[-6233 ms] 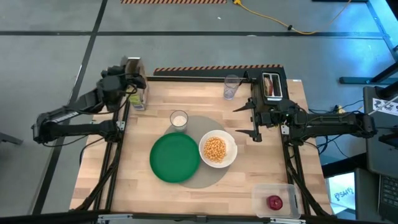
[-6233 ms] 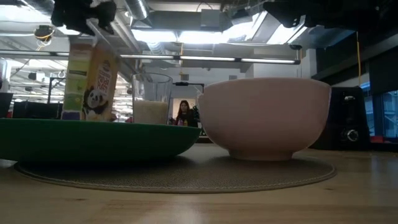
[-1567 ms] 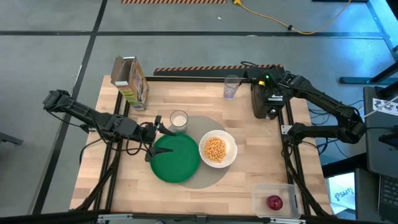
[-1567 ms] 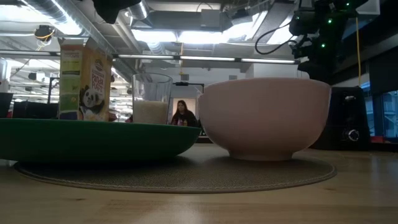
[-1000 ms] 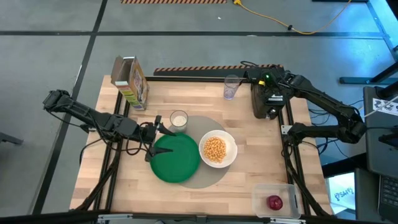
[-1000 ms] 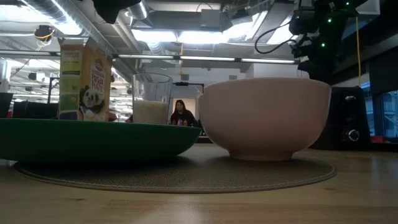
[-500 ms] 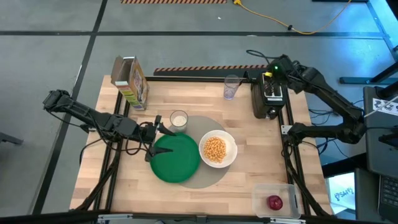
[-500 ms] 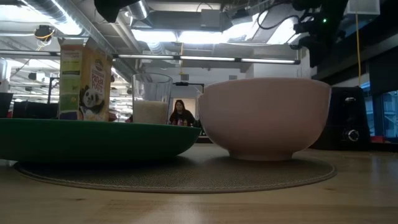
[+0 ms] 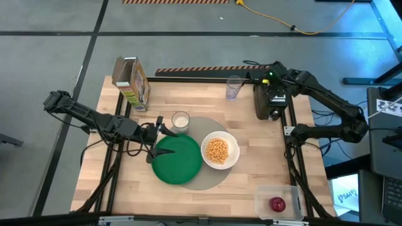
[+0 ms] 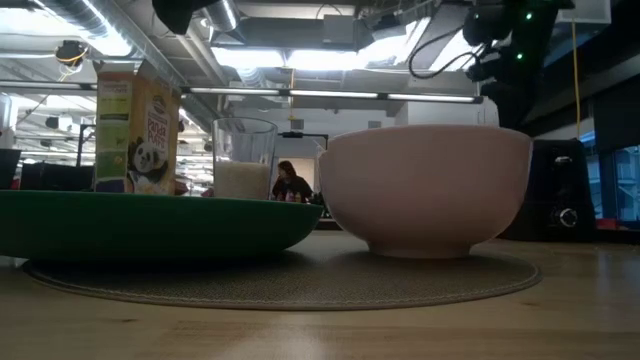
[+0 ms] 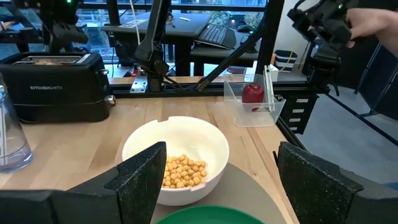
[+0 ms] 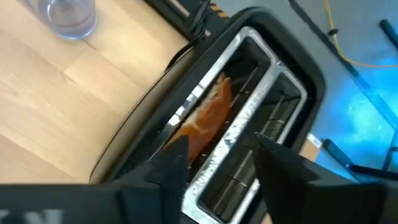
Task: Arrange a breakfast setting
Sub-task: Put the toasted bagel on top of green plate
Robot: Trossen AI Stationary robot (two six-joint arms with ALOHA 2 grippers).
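The round green plate (image 9: 176, 160) and the white bowl (image 9: 220, 150), filled with cereal balls, sit on the round grey mat (image 9: 210, 182). The small milk glass (image 9: 181, 120) stands at the mat's far left rim. My left gripper (image 9: 157, 143) is open at the plate's left rim, its fingers level and pointing at the bowl (image 11: 176, 158). My right gripper (image 9: 274, 94) is open just above the black toaster (image 9: 267, 113). A browned bagel half (image 12: 205, 118) stands in one toaster slot. The red apple (image 9: 277, 204) lies in a clear box. The spoon is out of view.
A cereal box (image 9: 132, 81) stands at the far left corner. An empty clear glass (image 9: 233, 88) stands left of the toaster. The clear box (image 9: 260, 191) sits at the near right corner. Bare wood lies at the near left and between bowl and toaster.
My right gripper has drawn away from the toaster, toward the table's far right corner, uncovering its slots. It has then come back over the toaster. My left arm has moved from the cereal box to the plate.
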